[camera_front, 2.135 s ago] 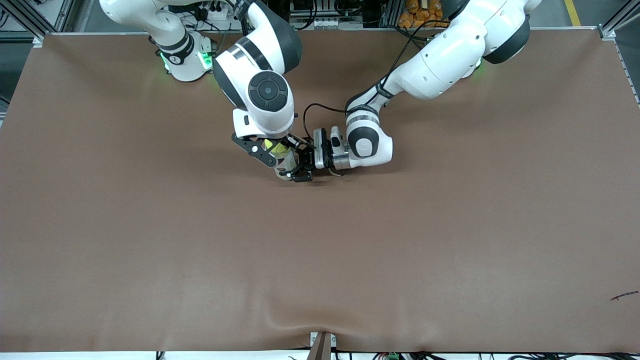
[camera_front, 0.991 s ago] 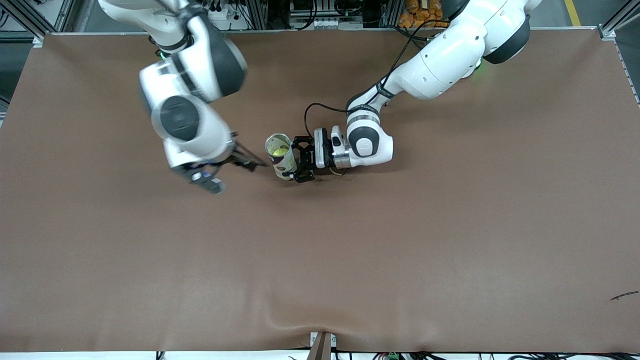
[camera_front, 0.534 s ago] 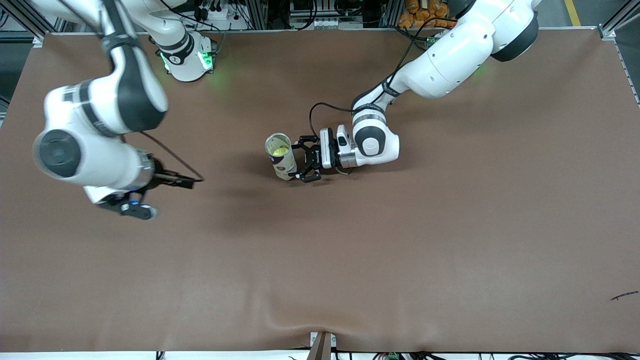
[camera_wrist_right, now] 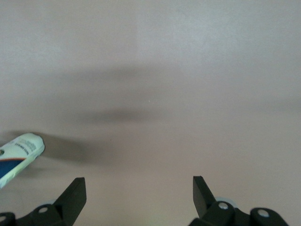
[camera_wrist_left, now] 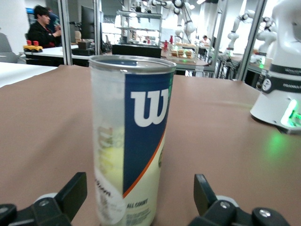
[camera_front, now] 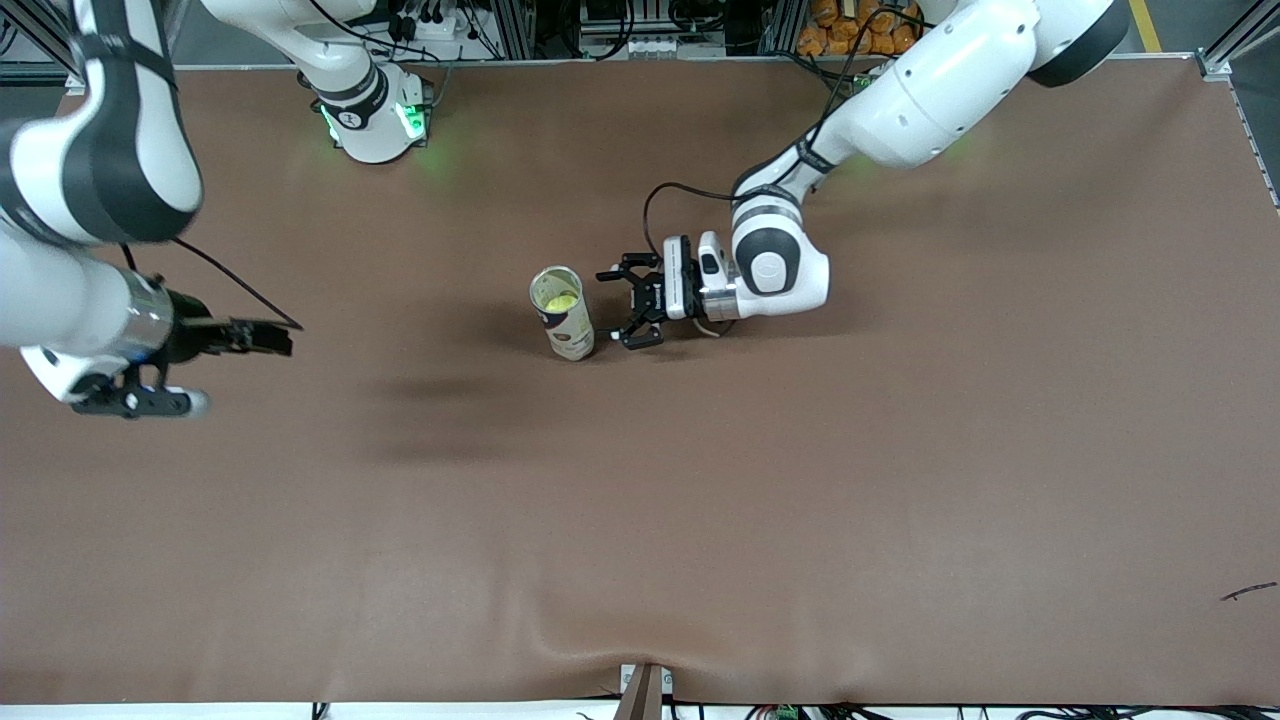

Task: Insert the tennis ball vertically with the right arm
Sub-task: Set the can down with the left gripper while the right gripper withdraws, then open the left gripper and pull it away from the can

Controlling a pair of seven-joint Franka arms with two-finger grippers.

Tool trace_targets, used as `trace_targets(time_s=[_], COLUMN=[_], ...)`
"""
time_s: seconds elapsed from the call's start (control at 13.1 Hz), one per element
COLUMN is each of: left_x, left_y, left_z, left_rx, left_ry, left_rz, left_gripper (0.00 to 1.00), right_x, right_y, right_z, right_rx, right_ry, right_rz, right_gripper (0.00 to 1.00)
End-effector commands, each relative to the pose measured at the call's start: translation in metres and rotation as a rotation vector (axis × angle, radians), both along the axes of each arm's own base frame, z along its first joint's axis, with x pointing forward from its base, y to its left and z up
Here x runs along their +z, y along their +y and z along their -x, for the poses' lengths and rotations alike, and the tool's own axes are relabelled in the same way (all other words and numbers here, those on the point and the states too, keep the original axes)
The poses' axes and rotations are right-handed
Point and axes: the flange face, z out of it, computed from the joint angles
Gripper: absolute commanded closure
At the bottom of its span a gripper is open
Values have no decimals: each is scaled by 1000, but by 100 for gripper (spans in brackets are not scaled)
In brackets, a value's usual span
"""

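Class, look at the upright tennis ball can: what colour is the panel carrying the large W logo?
Dark blue, with a white W, on the tennis ball can; clearest in the left wrist view.

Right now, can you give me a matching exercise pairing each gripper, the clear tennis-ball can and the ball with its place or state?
Things:
1. left gripper
2. right gripper
3. clear tennis-ball can
4. yellow tennis ball

States:
A. inside the can
B. open, beside the can without gripping it
C. upright on the brown table
D. open, empty, over the right arm's end of the table

Pairs: 1-B, 2-D, 3-C, 4-A
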Motion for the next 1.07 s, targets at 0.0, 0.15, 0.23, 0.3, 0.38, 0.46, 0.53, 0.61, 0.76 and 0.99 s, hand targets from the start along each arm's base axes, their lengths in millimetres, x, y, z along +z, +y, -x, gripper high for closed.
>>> trace_targets(time_s=[0.0, 0.15, 0.23, 0.3, 0.38, 0.46, 0.53, 0.61, 0.76, 0.99], left_x=[12, 26, 32, 32, 34, 36, 39, 43, 55, 78], left_y=[37, 58, 66, 84, 93, 106, 125, 143, 173, 204], left_z=[-18, -29, -33, -42, -48, -55, -68, -78, -98, -121], left_rx=[-37, -75, -100, -108, -147, -181, -206, -235, -293, -340], left_ry=[-25, -38, -28, -22, -17, 1, 5, 4, 23, 54], left_rz=[-55, -109, -147, -184, -183, -193, -233, -281, -345, -442], left_gripper=[0, 0, 0, 0, 0, 0, 0, 0, 0, 0], right_x=[37, 56, 67, 82, 98, 111, 118, 121, 133, 139], right_y=[-18, -50, -55, -62, -61, -60, -59, -60, -60, -54], right_z=[37, 42, 43, 47, 51, 54, 57, 59, 69, 74], right_rx=[54, 93, 106, 95, 93, 85, 62, 19, -12, -1], right_ry=[-49, -75, -77, -67, -53, -44, -32, -23, -41, -98], right_rz=[-21, -33, -36, -37, -38, -34, -26, -1, 29, 35], right_gripper=[0, 0, 0, 0, 0, 0, 0, 0, 0, 0])
